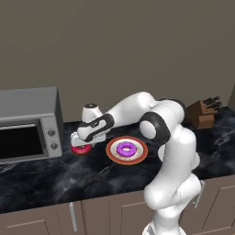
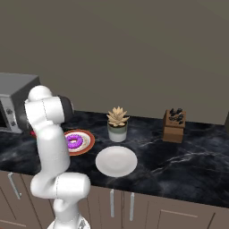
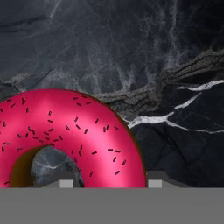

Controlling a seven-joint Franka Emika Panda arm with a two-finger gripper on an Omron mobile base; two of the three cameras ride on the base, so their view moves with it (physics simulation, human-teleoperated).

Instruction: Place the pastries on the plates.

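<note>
So the gripper (image 1: 81, 146) looks pinched on the pink donut (image 3: 65, 135), low on the counter (image 1: 41, 176) left of the orange plate (image 1: 139, 156). Lift straight, carry right to the white plate (image 2: 116, 161).

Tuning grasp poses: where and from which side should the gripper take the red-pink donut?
Grip across one side of the red-pink donut's ring, one finger in the hole, one outside, coming straight down. It lies flat on the dark counter, frosting up, so its thin ring wall suits a top pinch; a side approach would likely meet the counter.

Kitchen: marble counter (image 2: 188, 152), microwave (image 1: 28, 124), knife block (image 2: 174, 125).
</note>
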